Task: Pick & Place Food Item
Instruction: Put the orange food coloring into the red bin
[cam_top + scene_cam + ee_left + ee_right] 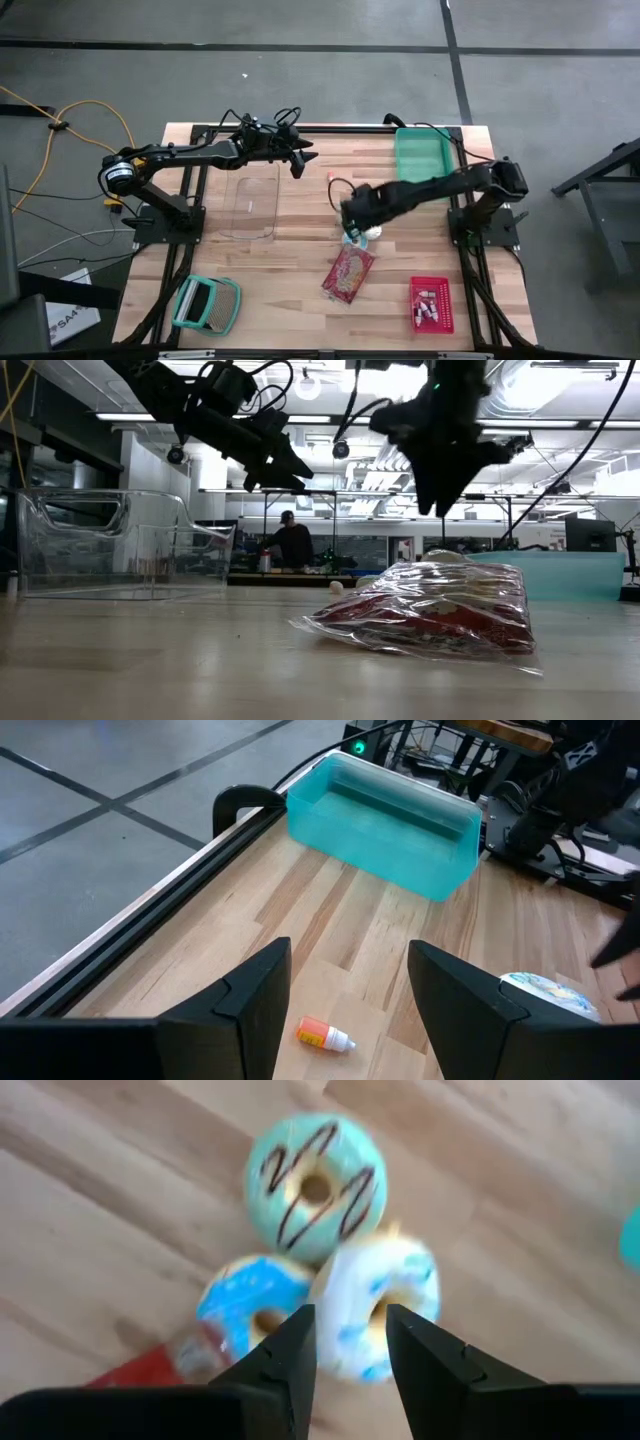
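Three toy donuts lie together on the table: a teal one with brown stripes (315,1185), a blue one (255,1305) and a white one with blue flecks (385,1305). In the high view the donuts (364,237) show just past the end of my right gripper (352,222). That gripper (350,1330) hangs above them, pointing down, open and holding nothing. A clear bag of red food (348,272) lies flat on the table, nearer the front edge. My left gripper (350,990) hovers open over the far middle of the table (300,160).
A clear plastic bin (250,205) stands left of centre, and a teal tray (422,152) sits at the far right. A red tray (431,303) is at the near right and a teal-and-white object (205,305) at the near left. A small orange bottle (325,1036) lies below the left gripper.
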Robot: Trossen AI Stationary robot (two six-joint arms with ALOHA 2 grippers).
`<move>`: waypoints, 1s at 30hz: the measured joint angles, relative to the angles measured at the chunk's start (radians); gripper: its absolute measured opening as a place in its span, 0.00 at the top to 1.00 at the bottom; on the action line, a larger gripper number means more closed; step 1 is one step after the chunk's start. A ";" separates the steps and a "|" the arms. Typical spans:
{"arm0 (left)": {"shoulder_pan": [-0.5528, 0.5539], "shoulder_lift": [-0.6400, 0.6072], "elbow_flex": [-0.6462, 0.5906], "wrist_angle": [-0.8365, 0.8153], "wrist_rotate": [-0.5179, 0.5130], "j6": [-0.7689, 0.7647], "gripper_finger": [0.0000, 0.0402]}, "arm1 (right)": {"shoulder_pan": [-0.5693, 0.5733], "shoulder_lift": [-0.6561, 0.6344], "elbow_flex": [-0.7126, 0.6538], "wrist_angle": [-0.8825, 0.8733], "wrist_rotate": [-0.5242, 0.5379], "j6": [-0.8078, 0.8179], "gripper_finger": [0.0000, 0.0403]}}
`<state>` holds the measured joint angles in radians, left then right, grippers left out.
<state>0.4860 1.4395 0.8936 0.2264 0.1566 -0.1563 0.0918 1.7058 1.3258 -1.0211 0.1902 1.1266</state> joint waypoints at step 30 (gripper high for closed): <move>0.000 0.000 0.000 0.000 0.000 0.000 0.52 | -0.488 0.000 0.000 0.247 -0.121 -0.608 0.72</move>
<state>0.4861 1.4391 0.8935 0.2264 0.1566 -0.1566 -0.3962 1.7061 1.3258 -0.7740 0.0697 0.5182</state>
